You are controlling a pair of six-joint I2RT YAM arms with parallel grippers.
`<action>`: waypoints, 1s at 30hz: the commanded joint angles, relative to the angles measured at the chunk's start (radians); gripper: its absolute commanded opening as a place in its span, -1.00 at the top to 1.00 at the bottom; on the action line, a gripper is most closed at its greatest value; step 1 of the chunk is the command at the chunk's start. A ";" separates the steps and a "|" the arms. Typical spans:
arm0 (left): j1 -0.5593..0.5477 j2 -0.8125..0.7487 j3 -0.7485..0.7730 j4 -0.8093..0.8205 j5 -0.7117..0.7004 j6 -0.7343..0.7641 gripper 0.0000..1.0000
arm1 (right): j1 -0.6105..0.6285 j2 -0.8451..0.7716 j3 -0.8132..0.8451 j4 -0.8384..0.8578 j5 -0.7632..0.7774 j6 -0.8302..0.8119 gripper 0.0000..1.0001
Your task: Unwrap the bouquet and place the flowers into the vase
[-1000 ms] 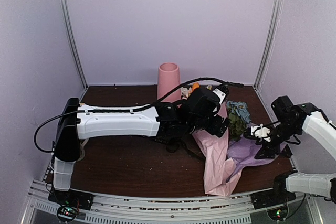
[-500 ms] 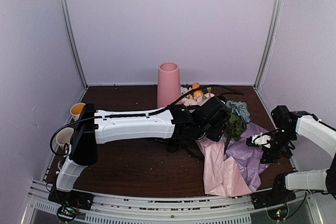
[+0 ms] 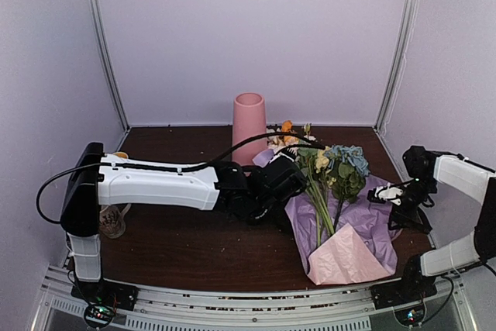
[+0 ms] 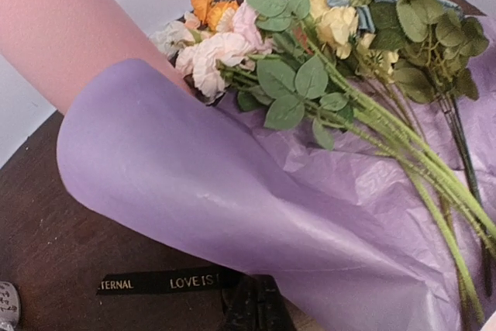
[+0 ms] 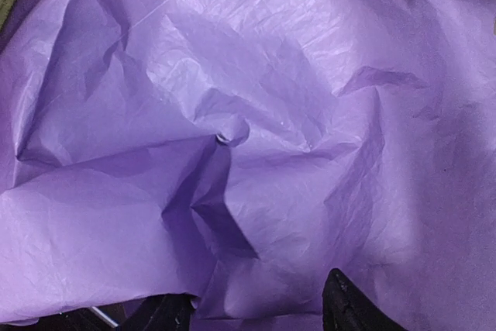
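Lilac tissue paper (image 3: 370, 216) on dark surface (image 3: 178, 242), flowers (image 3: 333, 170) lying across it, pink vase (image 3: 249, 118) upright behind blooms, black ribbon (image 4: 167, 280) beside clenched left jaws, paper edge curled between them and stems, right jaws parted over paper.

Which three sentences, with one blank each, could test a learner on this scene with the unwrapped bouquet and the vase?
1. The tall vase near the flowers is ____ in colour.
2. The flowers lie on the unfolded paper, and the vase holds ____ of them.
3. The ribbon on the table bears gold letters and is ____.
Missing words: pink; none; black.
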 commanded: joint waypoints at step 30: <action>0.082 -0.273 -0.648 -0.024 -0.080 -0.035 0.91 | -0.079 -0.190 0.174 -0.257 -0.136 0.077 -0.19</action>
